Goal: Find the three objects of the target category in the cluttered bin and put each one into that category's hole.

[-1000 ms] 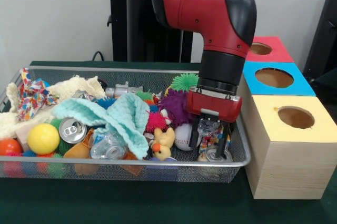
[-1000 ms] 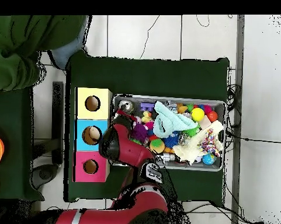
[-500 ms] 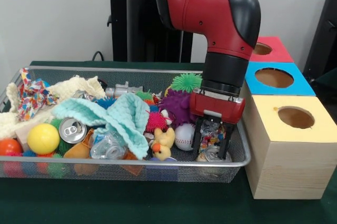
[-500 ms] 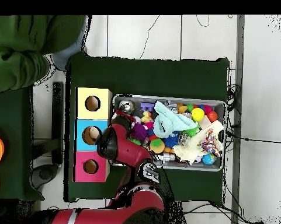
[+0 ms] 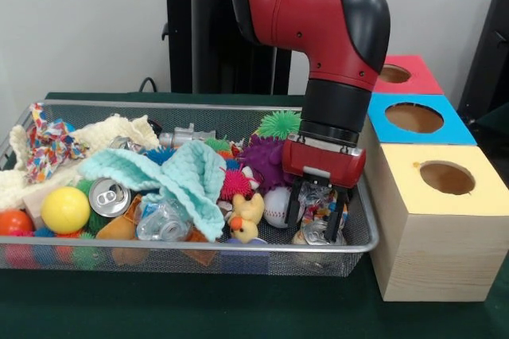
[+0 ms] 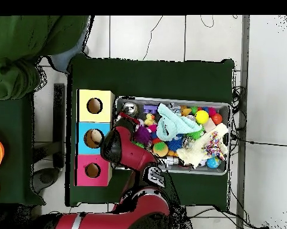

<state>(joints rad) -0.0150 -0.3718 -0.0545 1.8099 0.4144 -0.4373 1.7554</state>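
Note:
The wire-mesh bin (image 5: 199, 248) holds toys, balls, cans and cloths. My gripper (image 5: 316, 224) is low in the bin's right end, open, with its fingers on either side of a small confetti cloth (image 5: 318, 202) that lies behind a silver can (image 5: 318, 233). A second confetti cloth (image 5: 46, 144) and the cream-yellow knitted cloth (image 5: 111, 132) lie at the bin's left end. The yellow-topped hole (image 5: 447, 177) is on the wooden box just right of the gripper. In the overhead view the arm (image 6: 119, 146) hides the gripper; the bin (image 6: 169, 99) and the yellow hole (image 6: 94, 105) show.
Blue-topped (image 5: 413, 118) and red-topped (image 5: 394, 74) boxes stand behind the yellow one. A mint knitted cloth (image 5: 187, 176), a yellow ball (image 5: 65, 209), a duck (image 5: 248, 218) and a purple spiky ball (image 5: 266, 160) crowd the bin. A person's green sleeve (image 6: 26, 53) shows in the overhead view.
The gripper shifted slightly right, then back left. It stays over the same confetti cloth, with its finger spacing unchanged. The person's sleeve moved at the overhead edge.

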